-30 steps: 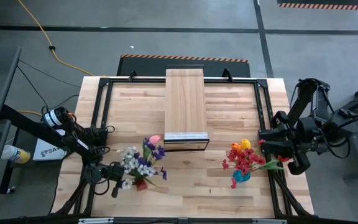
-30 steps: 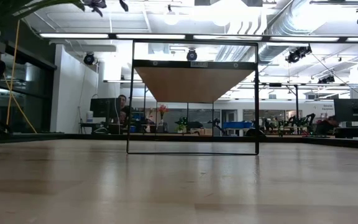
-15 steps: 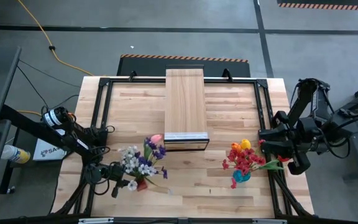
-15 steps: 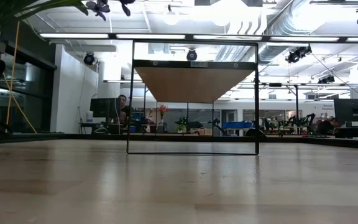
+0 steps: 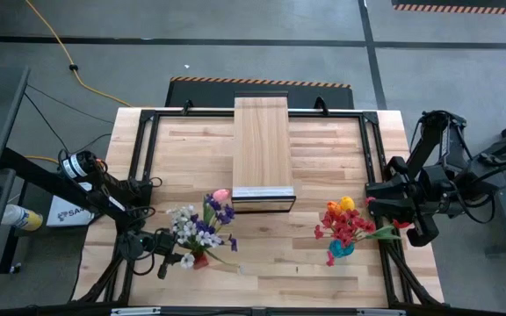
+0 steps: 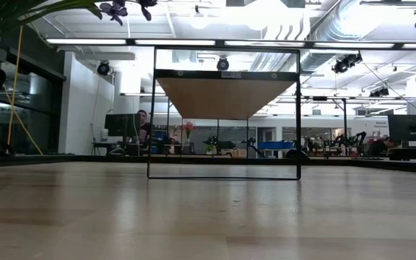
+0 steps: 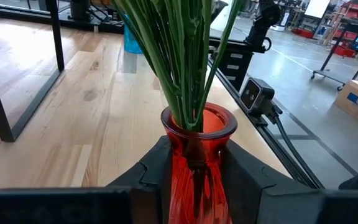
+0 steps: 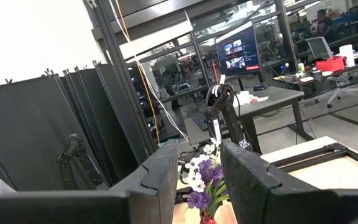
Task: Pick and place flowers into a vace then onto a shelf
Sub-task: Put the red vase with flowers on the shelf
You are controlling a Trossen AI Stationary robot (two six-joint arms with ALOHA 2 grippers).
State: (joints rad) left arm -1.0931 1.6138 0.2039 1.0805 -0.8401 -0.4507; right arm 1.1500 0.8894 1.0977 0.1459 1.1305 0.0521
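Left gripper near-left on table, 2 fingers clamped on red vase holding flowers. Right gripper at right edge, fingers parted, empty, beside second bouquet in blue vase. Shelf far centre.

Wood, glass and matt black plastic

The worktop and shelf are seen as pale, smooth planked wood. The red vase looks glossy and translucent, like glass, and is clasped by matt black fingers. The stems appear smooth green plastic.
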